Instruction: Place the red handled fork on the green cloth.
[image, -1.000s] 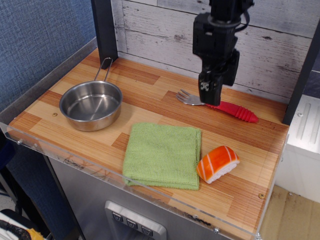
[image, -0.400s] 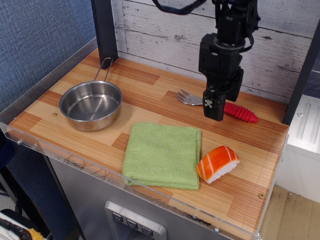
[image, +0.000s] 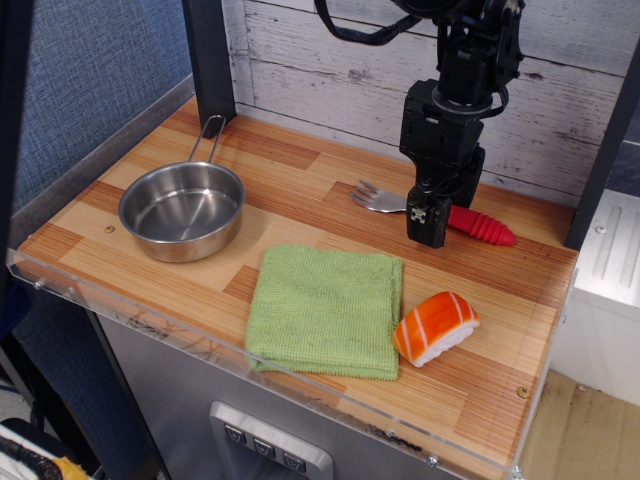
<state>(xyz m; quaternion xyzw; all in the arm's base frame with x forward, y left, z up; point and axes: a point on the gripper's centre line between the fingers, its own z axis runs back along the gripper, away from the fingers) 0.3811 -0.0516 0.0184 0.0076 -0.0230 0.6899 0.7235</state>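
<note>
Over the red handled fork (image: 440, 213), gripper (image: 427, 228), opening unclear, green cloth (image: 326, 310) nearby, no legible writing

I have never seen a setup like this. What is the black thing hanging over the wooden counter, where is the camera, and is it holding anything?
The black thing is a robot arm ending in a gripper, its clamp for picking things up. One camera looks down at the wooden counter from the front. On it lie a steel pan, a green cloth, a toy piece of salmon sushi and a red handled fork. The gripper is low over the fork's middle, hiding that part. Whether it has closed on the fork cannot be seen from this angle; the fork appears to lie flat on the counter.
</note>
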